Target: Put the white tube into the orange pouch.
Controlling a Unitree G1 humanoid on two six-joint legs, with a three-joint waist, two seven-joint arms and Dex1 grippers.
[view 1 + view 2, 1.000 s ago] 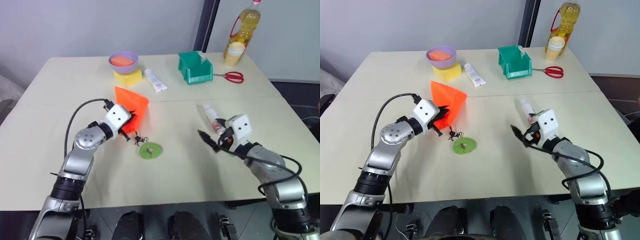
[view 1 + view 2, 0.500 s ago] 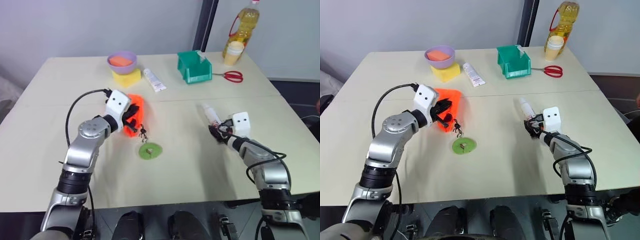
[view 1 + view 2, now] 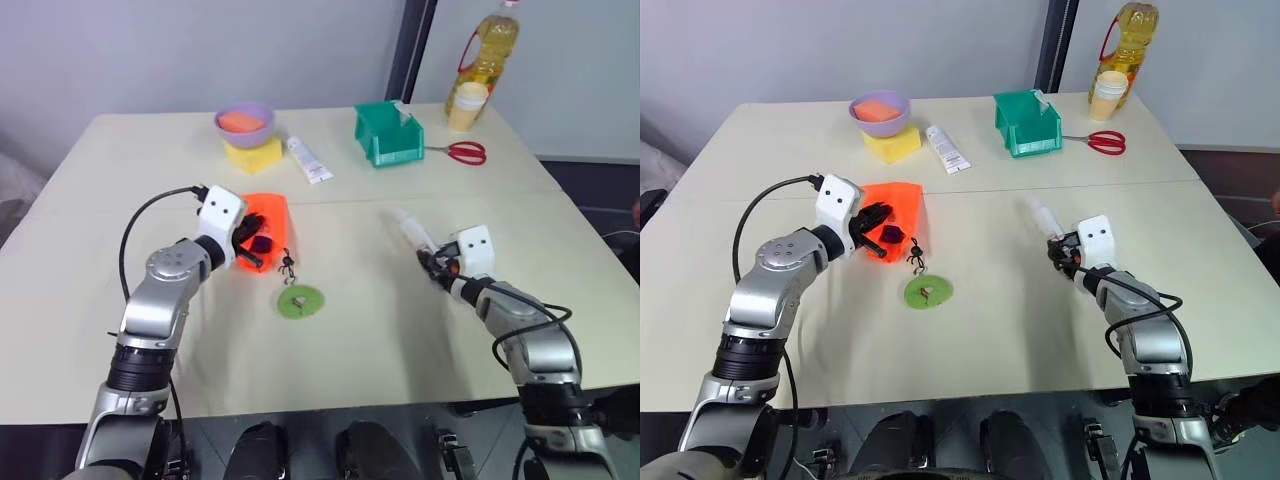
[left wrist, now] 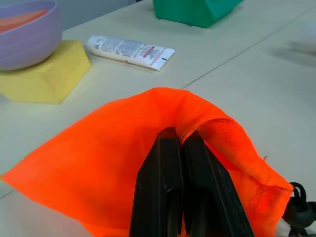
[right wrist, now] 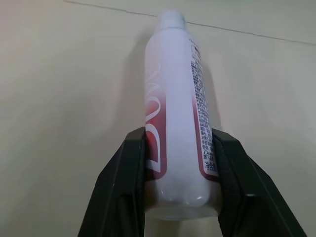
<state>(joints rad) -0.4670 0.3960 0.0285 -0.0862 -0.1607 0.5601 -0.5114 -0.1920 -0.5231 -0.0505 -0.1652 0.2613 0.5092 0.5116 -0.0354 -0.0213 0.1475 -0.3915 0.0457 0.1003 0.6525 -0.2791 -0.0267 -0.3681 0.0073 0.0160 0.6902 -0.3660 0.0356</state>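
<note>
While the big beige table (image 3: 400, 340) takes up most of the scene, the action sits near its front half. The orange pouch (image 3: 263, 222) is at centre-left, held up off the surface by the left gripper (image 4: 180, 148) — its two black fingers are pressed together with a fold of the orange fabric pinched between them, which the left wrist view shows clearly. The pouch's black cord (image 3: 285, 267) trails down to the small green disc (image 3: 301, 300) lying flat on the table just in front.

Over on the right, the right gripper (image 5: 180, 165) has its fingers clamped against both sides of the white tube (image 5: 175, 113) near its base end, cap pointing away from the wrist (red-brown label showing between the pads). The tube is well apart from the pouch.

Further back: a green bin (image 3: 388, 133), a yellow sponge block (image 3: 254, 155) with a purple bowl (image 3: 245, 121) on top, a flatter white tube (image 3: 311, 160) beside it, red scissors (image 3: 465, 153) — and an oil bottle (image 3: 488, 55) at the far corner.
</note>
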